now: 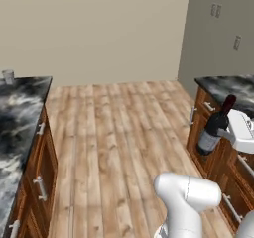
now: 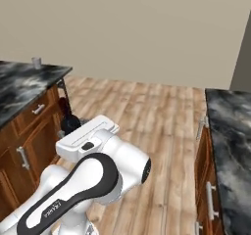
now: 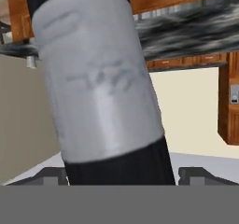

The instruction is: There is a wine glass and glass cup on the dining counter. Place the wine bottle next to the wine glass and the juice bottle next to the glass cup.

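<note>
White two-finger claw (image 1: 222,134) is clamped on the slim dark glass wine bottle with dark red top and pale grey label (image 1: 214,126), holding it at the upper body, bottle tilted, neck leaning up and away from the hand, carried in the air over the wood plank floor (image 1: 119,133). In the hand view the dark glass above the label sits right against the claw, between the two dark fingertips (image 3: 53,175). In the right base view the bottle (image 2: 67,117) pokes out just beyond the hand. Target: wide marbled black-grey-white dining counter on reddish-brown wood base (image 1: 20,113), well apart from the claw across the open floor, with the small clear greyish glass cup (image 1: 8,76) at its far corner, also seen in right base view (image 2: 36,61). Behind the claw is a narrower marbled wall counter with drawers (image 1: 228,89). Juice bottle and wine glass: can't place them here. Step in hand, my read: transport of wine bottle to the island. To do it well, keep the clamp firm, bring the bottle upright before lowering, approach the counter top from above, set it down beside the wine glass without touching it, release only once the base sits flat. Risk: tilted bottle slipping or tipping on release, or knocking the glass.
</note>
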{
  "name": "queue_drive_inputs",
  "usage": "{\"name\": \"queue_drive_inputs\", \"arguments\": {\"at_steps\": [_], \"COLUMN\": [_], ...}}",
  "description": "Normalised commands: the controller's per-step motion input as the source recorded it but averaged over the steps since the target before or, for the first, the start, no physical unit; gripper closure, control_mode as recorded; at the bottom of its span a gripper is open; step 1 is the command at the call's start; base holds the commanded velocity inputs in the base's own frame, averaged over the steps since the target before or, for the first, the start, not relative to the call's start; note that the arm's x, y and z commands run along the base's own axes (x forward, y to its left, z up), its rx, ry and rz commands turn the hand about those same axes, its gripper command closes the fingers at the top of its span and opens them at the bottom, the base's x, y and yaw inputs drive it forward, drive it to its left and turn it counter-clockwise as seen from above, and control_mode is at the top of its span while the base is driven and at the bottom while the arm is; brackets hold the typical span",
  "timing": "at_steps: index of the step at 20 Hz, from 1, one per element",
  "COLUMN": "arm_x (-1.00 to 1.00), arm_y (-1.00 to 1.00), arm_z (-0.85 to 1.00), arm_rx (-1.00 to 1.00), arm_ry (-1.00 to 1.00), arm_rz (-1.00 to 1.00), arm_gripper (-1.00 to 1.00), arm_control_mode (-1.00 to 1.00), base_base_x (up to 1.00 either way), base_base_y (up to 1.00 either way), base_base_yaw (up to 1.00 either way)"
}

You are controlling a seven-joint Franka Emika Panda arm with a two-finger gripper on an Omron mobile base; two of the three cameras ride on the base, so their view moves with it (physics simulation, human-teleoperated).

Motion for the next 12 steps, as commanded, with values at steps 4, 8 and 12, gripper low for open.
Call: {"name": "queue_drive_inputs", "arguments": {"at_steps": [4, 8, 12], "arm_x": [0.00, 0.00, 0.00], "arm_y": [0.00, 0.00, 0.00], "arm_z": [0.00, 0.00, 0.00], "arm_rx": [0.00, 0.00, 0.00], "arm_ry": [0.00, 0.00, 0.00], "arm_rz": [0.00, 0.00, 0.00], "arm_gripper": [1.00, 1.00, 1.00], "arm_control_mode": [1.00, 1.00, 1.00], "base_base_x": [1.00, 1.00, 1.00], "base_base_y": [-0.18, -0.16, -0.07], "base_base_yaw": [0.06, 0.01, 0.01]}}
